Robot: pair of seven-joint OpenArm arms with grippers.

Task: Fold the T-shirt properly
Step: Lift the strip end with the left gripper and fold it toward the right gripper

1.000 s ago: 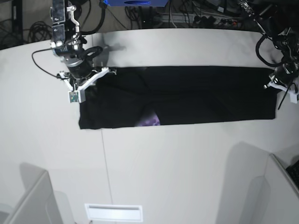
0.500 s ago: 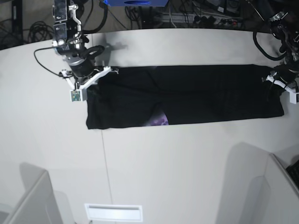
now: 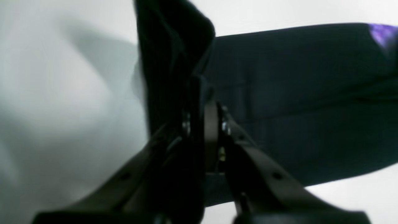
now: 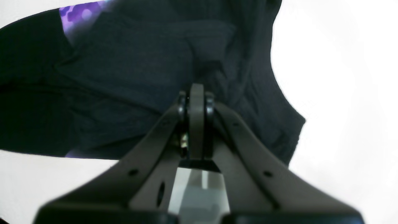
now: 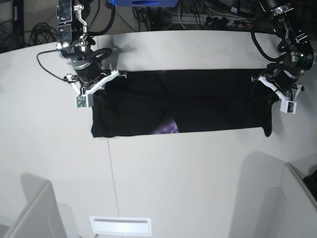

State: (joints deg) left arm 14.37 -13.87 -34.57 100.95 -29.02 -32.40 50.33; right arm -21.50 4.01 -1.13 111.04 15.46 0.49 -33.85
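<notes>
Black cloth T-shirt [image 5: 183, 106] lies as a long band on our white tabletop [image 5: 173, 188]; left end effector [image 5: 277, 91] and right end effector [image 5: 94, 82] each pinch one end closed, likely for the crosswise fold.

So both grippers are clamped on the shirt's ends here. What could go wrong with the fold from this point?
The left gripper holds its end of the T-shirt lifted, and a flap hangs free below; that flap may land crooked. The right gripper pinches only a corner, so a hard pull might slip it. A purple patch shows at the near edge, so layers may be uneven.
</notes>
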